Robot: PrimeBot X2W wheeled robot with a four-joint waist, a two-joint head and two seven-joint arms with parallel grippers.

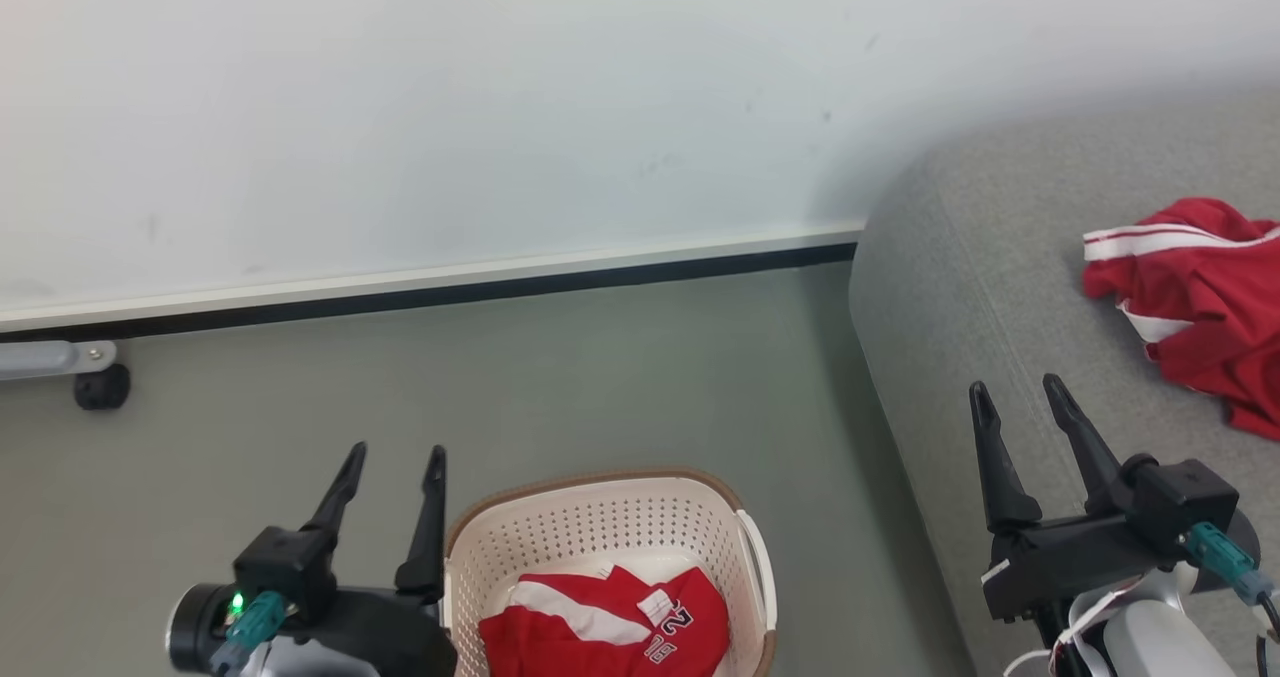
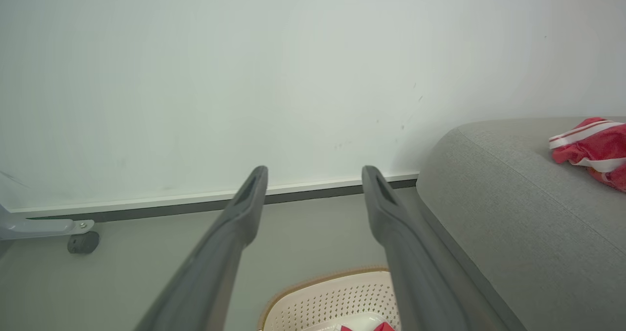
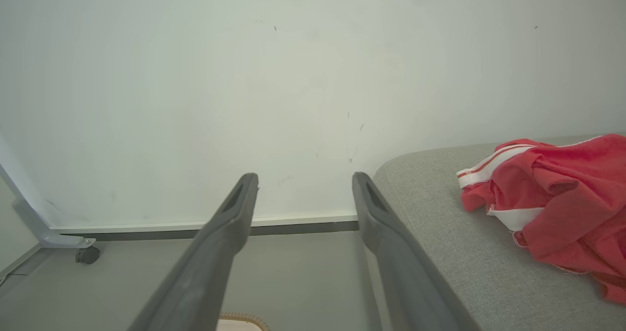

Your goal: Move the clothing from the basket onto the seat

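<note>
**One red garment in basket, one on seat; both grippers open, nothing held**

A numbered garment [image 1: 610, 622], red with a white stripe, a white tag and white numerals, is seen crumpled inside the basket [image 1: 600, 517], just right of the left gripper [image 1: 397, 451] and nearer the robot than its fingertips. The basket's perforated cream wall and brown rim are noted close beside that gripper's inner finger; contact cannot be judged.

A second piece, the striped garment [image 1: 1195, 302], is found bunched on the seat [image 1: 960, 287], to the right of the right gripper [image 1: 1016, 387] and beyond its fingertips, apart from them. The right gripper is held above the seat's near left edge.

Left gripper: fingers spread moderately, pointing toward the wall [image 1: 500, 107], nothing between them. Right gripper: fingers parted to a similar width, nothing gripped. In each wrist view, bare wall and baseboard are seen through the gap.

The basket is set on the grey floor [image 1: 600, 377]. A black caster [image 1: 102, 387] on a grey frame is recorded far to the left of the left gripper, at the wall.
</note>
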